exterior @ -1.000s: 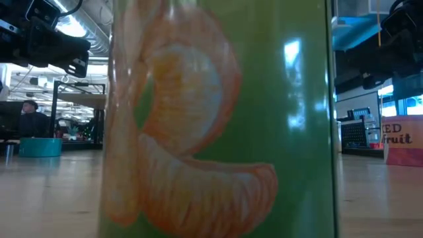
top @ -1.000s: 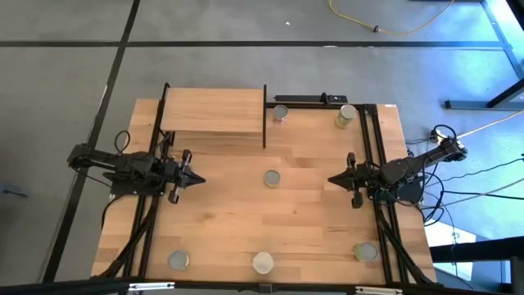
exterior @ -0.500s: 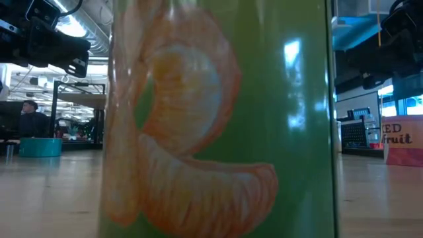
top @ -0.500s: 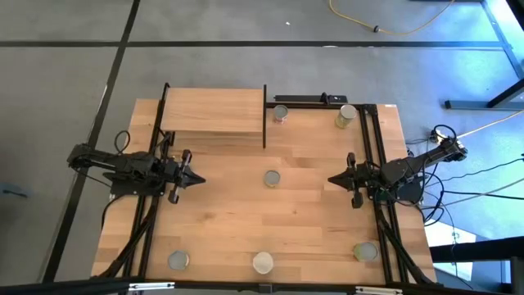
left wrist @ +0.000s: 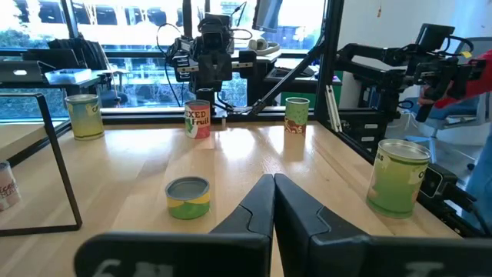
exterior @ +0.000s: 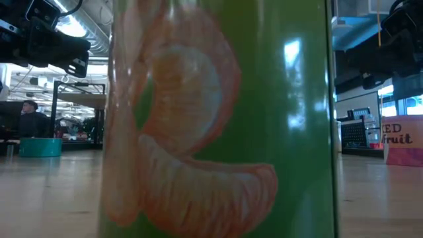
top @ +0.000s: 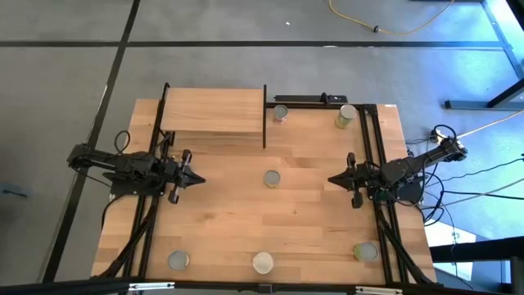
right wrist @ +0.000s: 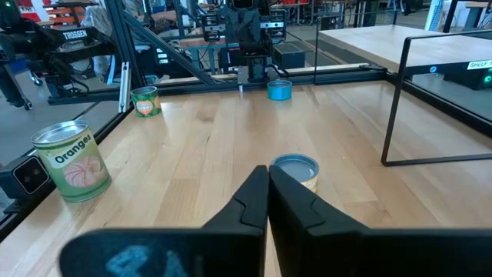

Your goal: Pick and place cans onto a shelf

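Note:
Several small cans stand upright on their bases on the wooden table. One can (top: pixel 272 178) sits mid-table between my two grippers; in the wrist views it is a low yellow-green can (left wrist: pixel 188 198) with a bluish top (right wrist: pixel 296 172). Two cans (top: pixel 281 113) (top: pixel 346 115) stand at the far edge, and three (top: pixel 178 260) (top: pixel 262 262) (top: pixel 365 251) along the near edge. The shelf (top: pixel 213 111), a light-wood board on thin black posts, stands at the far left. My left gripper (top: pixel 199 178) (left wrist: pixel 273 185) is shut at the left edge and my right gripper (top: pixel 332 179) (right wrist: pixel 267 175) is shut at the right edge, both holding nothing.
A green can with orange slices on its label (exterior: pixel 218 119) fills most of the low view. Black frame rails run along the table's left side (top: pixel 151 221) and right side (top: pixel 381 229). A thin black open frame stands at the shelf's right end.

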